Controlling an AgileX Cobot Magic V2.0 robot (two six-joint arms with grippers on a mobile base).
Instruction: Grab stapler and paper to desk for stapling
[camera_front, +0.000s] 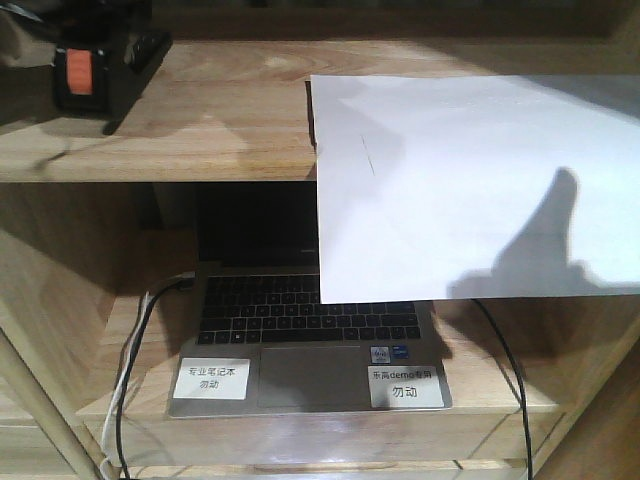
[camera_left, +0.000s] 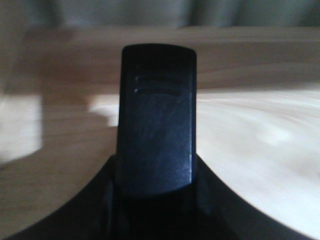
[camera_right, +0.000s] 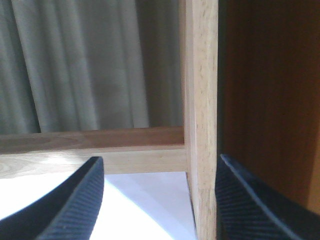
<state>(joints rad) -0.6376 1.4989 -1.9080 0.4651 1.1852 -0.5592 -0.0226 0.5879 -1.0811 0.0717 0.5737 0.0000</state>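
The black stapler (camera_front: 100, 70), with an orange-red patch on its near end, is at the far left of the upper shelf board (camera_front: 220, 120). In the left wrist view the stapler (camera_left: 157, 120) stands straight out from between the jaws of my left gripper (camera_left: 156, 182), which is shut on it. The white paper (camera_front: 470, 180) lies on the right of the same board, and its front part hangs over the edge. My right gripper (camera_right: 157, 200) is open above the paper (camera_right: 145, 210), with a wooden upright (camera_right: 202, 125) between its fingers. The desk is out of view.
An open laptop (camera_front: 305, 340) with two white labels sits on the lower shelf, partly behind the hanging sheet. Black and white cables (camera_front: 135, 340) run down on both sides of it. A grey curtain (camera_right: 90, 65) hangs behind the shelf.
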